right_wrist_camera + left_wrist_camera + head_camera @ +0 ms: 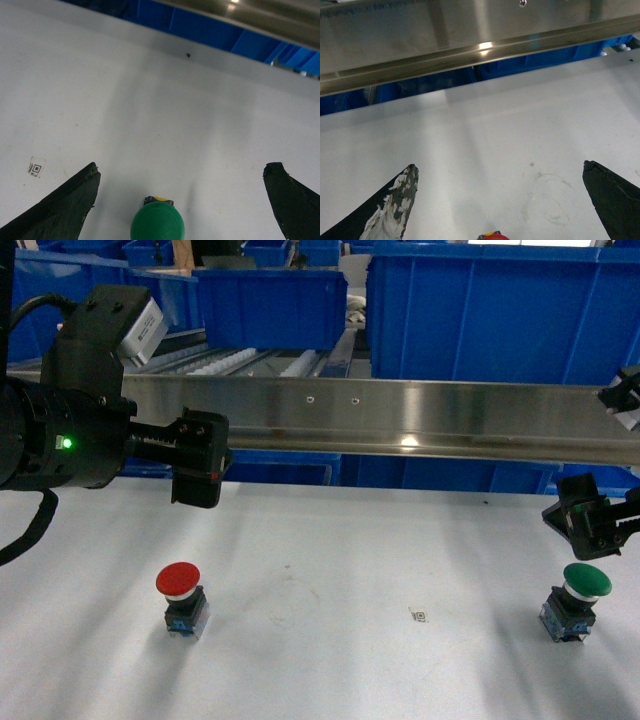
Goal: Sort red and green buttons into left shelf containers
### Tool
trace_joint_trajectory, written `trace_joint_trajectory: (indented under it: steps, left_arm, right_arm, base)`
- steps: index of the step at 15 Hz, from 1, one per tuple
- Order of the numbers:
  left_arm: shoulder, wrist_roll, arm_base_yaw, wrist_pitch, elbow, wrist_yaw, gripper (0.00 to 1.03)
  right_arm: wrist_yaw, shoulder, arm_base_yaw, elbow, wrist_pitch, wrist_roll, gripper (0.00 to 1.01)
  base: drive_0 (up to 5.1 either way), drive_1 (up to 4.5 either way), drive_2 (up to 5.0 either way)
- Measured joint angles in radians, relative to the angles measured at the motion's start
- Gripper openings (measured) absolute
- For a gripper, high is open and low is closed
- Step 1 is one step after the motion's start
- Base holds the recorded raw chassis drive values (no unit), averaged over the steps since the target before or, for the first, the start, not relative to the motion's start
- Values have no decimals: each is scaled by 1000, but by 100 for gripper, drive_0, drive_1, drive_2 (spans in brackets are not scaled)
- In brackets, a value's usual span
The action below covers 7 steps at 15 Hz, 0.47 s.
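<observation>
The red button (pixel 178 581) stands upright on the white table at the front left. The green button (pixel 586 583) stands at the front right. My left gripper (pixel 200 462) hangs open above and behind the red button, whose red cap (pixel 493 236) just shows at the bottom edge between the spread fingers of the left gripper (pixel 500 166). My right gripper (pixel 590 517) is open just behind and above the green button. The green cap (pixel 157 226) lies low between the wide-apart fingers of the right gripper (pixel 183 166). A blue bin (pixel 270 305) sits on the shelf rollers at the back left.
A steel shelf rail (pixel 420 416) runs across the back of the table. A larger blue bin (pixel 500 310) fills the shelf on the right, and more blue bins sit below the rail. A small QR sticker (pixel 419 616) lies between the buttons.
</observation>
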Motion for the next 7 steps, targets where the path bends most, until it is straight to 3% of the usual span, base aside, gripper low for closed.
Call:
trace_joint_trajectory:
  steps: [7]
  left_arm:
    - [1, -6, 4, 3, 1, -2, 98]
  right_arm:
    - [9, 8, 0, 5, -8, 6, 98]
  base:
    - [0, 0, 0]
